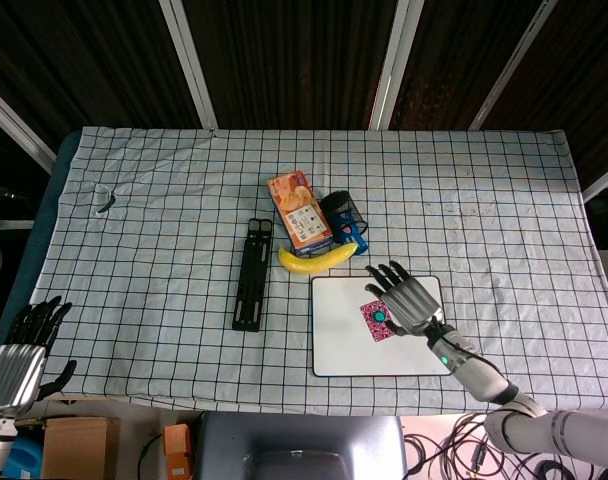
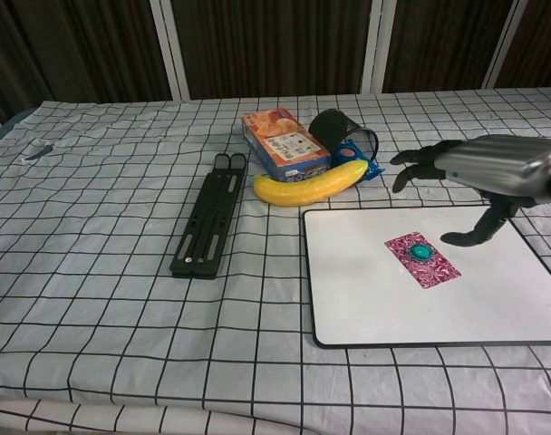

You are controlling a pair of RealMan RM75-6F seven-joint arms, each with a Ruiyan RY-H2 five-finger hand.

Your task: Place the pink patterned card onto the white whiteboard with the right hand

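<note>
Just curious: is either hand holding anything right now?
No. The right hand hovers open above the pink card; the left hand is empty too.

Banana [image 2: 312,183] beside snack box [image 2: 284,144], black holder [image 2: 210,214].

A table draped in a checked cloth [image 2: 112,299] carries everything. On it lie a white whiteboard [image 2: 366,299], a banana [image 2: 310,184], a snack box [image 2: 283,143], a black cup [image 2: 341,127] and a black folded stand [image 2: 208,227].
</note>
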